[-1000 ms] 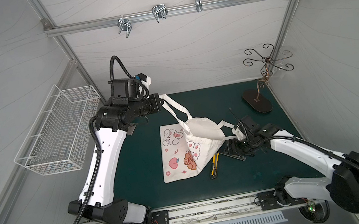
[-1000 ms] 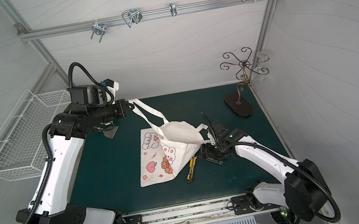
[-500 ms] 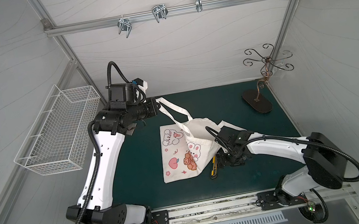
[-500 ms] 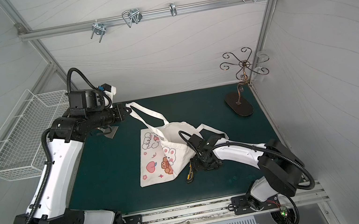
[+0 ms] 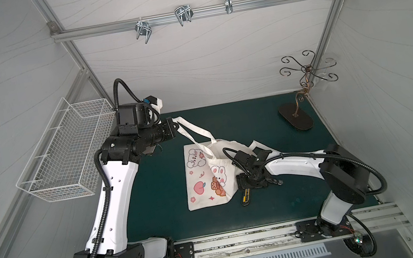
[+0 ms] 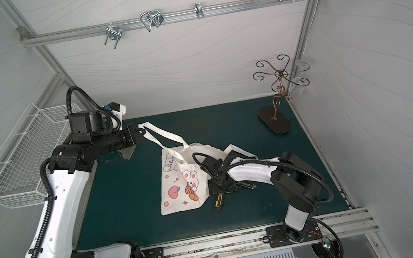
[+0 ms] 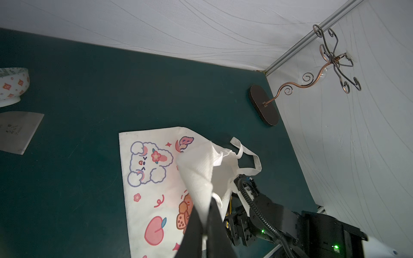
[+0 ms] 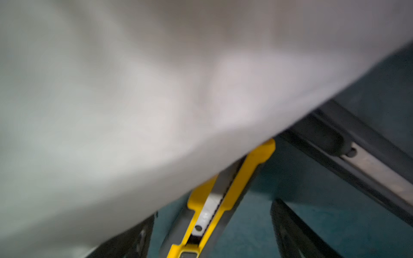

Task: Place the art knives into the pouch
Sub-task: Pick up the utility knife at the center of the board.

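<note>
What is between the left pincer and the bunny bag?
A white strap of the tote bag, pinched in the left pincer; both top views show it.

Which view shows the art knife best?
Right wrist: the art knife fills the close-up, its yellow body lying inside the open right gripper, partly under the pouch. In both top views only its end pokes out. The left wrist view shows just a yellow sliver.

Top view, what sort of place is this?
Likely a robot test booth, not a home: white panel walls on a silver aluminium frame, two white-and-black robot arms bolted to a grey metal rail, dark green table mat.
</note>
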You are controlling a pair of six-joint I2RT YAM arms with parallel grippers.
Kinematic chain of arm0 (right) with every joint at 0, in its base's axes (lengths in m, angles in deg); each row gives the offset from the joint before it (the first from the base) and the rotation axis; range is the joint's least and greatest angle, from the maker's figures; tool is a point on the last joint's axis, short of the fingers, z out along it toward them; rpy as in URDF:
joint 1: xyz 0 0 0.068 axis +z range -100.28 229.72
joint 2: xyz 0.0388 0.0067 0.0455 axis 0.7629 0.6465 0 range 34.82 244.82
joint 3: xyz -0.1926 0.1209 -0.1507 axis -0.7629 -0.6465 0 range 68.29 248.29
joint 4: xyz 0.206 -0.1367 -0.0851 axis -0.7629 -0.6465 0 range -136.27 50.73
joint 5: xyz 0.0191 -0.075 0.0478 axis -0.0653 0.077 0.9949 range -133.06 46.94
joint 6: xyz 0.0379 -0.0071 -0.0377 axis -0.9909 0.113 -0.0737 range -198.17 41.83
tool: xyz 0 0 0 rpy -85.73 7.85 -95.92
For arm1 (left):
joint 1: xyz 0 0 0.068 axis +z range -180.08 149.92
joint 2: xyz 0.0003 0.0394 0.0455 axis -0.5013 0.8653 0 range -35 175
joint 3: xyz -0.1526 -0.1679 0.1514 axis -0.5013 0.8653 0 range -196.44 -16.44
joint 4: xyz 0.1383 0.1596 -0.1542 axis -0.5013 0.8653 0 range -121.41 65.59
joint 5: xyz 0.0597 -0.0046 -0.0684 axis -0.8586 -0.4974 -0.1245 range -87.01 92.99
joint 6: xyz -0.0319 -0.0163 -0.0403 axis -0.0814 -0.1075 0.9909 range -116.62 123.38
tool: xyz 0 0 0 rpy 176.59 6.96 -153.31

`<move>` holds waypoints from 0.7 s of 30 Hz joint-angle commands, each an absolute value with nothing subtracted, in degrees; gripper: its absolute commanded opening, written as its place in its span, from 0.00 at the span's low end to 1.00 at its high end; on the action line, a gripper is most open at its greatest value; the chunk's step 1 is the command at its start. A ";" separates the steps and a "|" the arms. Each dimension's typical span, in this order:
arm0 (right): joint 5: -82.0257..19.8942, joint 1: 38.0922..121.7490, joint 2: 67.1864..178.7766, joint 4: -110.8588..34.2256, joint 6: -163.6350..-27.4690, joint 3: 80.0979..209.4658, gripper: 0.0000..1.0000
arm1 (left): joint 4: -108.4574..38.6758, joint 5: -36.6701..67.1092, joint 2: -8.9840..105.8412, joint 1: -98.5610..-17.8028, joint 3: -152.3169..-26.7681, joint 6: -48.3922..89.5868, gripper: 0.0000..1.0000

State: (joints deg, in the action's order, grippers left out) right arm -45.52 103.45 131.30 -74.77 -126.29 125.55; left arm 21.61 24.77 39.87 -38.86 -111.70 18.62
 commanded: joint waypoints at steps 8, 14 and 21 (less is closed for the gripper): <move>-46.89 104.43 129.65 -75.36 -129.85 122.24 0.65 | 19.36 28.16 38.21 -36.21 -111.35 18.62 0.00; -45.24 103.82 131.08 -72.98 -130.81 122.00 0.43 | 19.12 28.26 37.89 -36.16 -110.57 18.67 0.00; -43.42 101.45 132.46 -71.31 -130.32 122.82 0.14 | 17.77 30.00 36.70 -36.23 -108.37 19.45 0.00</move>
State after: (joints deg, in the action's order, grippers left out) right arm -44.10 102.45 130.45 -72.81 -129.63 122.99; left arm 20.67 28.25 38.19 -36.50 -108.84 18.80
